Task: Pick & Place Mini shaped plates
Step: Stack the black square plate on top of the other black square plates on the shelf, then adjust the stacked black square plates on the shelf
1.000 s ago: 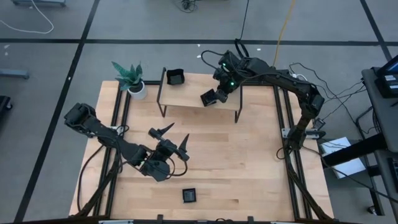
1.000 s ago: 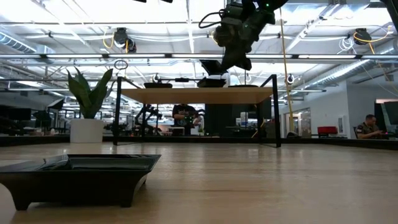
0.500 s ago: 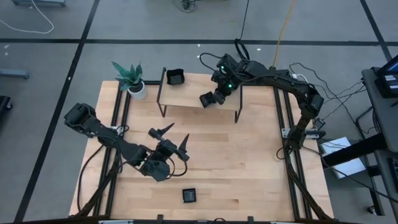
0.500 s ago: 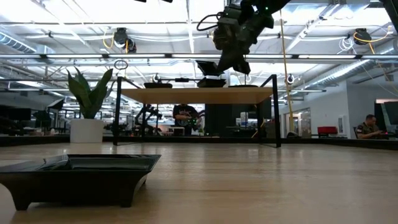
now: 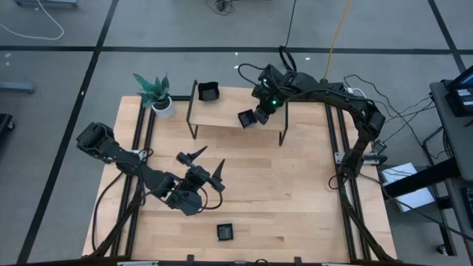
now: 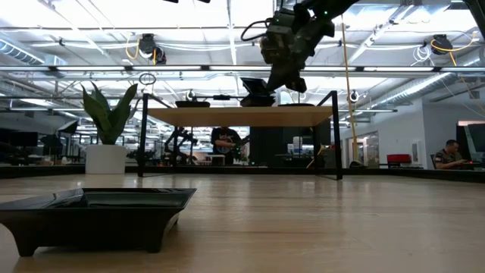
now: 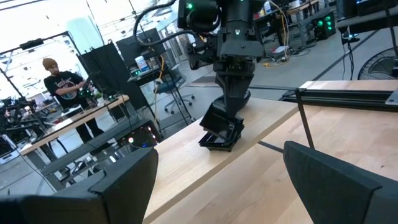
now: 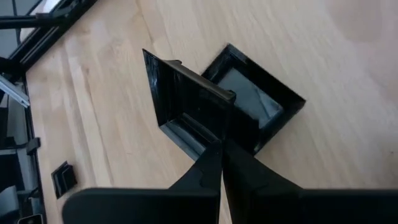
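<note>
My right gripper hangs over the raised wooden shelf at the table's far side, shut on a small square black plate that it holds tilted. Directly under it a second black plate lies flat on the shelf. A third plate sits on the shelf's left end. Another square plate rests on the table near the near edge, and it fills the foreground of the low view. My left gripper waits open above the table's middle left, touching nothing. My right gripper pinches the tilted plate by one wall of its rim, between the two shut fingers. The fingers come from above, slanting down. The plate hangs steeply tipped over the flat plate; whether its lower edge touches that plate, I cannot tell.
A potted green plant stands at the table's far left corner beside the shelf. The shelf stands on thin dark legs. Bare wooden tabletop stretches right of the left arm. People and benches show in the room beyond.
The right gripper has barely moved over the shelf, still holding the tilted plate. It has stayed shut on the plate.
</note>
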